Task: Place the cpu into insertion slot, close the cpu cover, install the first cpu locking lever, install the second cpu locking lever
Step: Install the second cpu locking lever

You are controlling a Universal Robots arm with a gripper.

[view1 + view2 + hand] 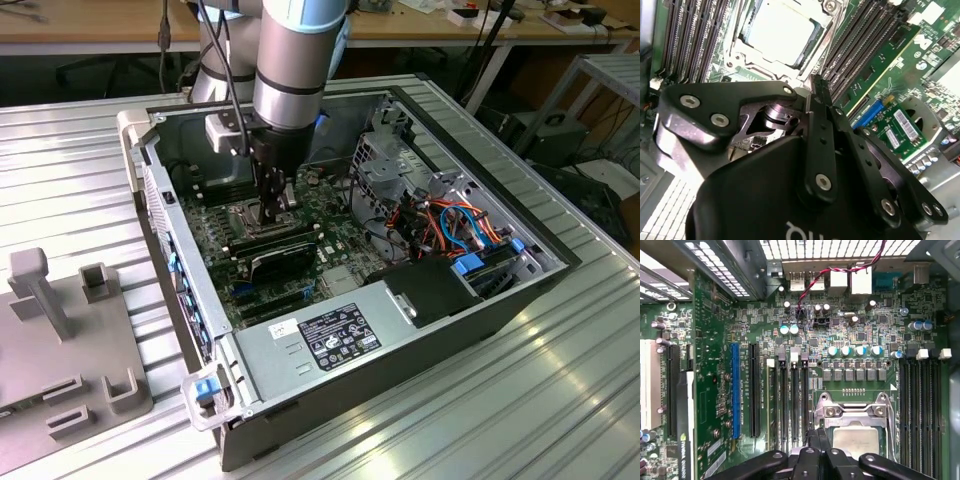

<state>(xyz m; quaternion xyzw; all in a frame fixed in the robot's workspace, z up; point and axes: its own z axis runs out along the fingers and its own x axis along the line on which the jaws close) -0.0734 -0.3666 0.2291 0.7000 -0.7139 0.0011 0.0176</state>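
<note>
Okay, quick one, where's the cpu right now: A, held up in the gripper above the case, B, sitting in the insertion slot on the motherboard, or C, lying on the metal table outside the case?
B: in the second wrist view the cpu lies flat inside the silvery-rimmed insertion slot, just beyond the gripper.

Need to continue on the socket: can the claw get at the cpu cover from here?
Probably yes: the claw hangs right over the cpu cover, with nothing between them; the memory slots stand off to the sides.

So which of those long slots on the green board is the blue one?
The blue slot in the first wrist view, left of the black slots beside the cpu.
</note>
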